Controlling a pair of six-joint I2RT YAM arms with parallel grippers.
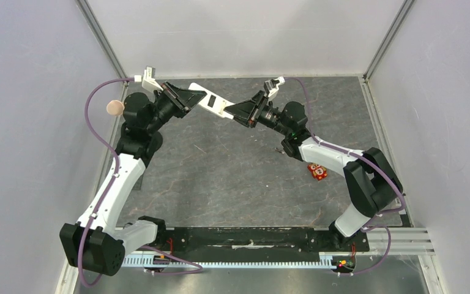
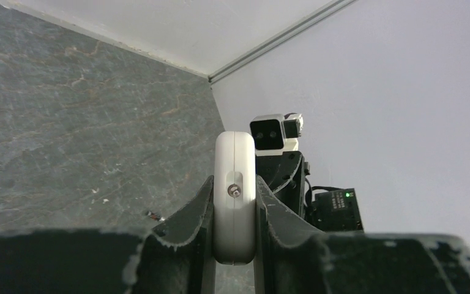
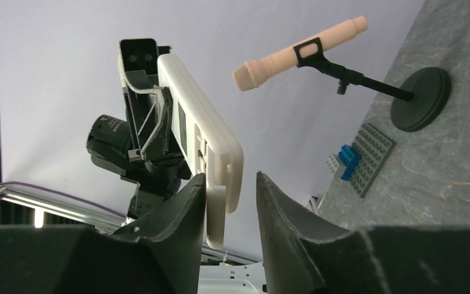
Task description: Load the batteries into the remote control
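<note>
The white remote control (image 1: pixel 212 104) is held in the air over the back of the table, between both grippers. My left gripper (image 1: pixel 188 98) is shut on one end of it; the left wrist view shows its narrow white edge (image 2: pixel 235 184) clamped between the fingers (image 2: pixel 190 208). My right gripper (image 1: pixel 237 112) is open around the other end (image 3: pixel 203 131). A small white cover piece (image 3: pixel 215 214) hangs off that end against one finger, and the other finger stands apart. A tiny dark item (image 2: pixel 152 215) on the table may be a battery. The blue battery is not in view.
An orange owl-faced square (image 1: pixel 317 172) lies on the grey table beside the right arm. A peach microphone (image 3: pixel 294 54) on a black stand (image 3: pixel 421 98) is at the back left, beside a grey brick plate (image 3: pixel 376 160) with a blue brick. Walls enclose three sides.
</note>
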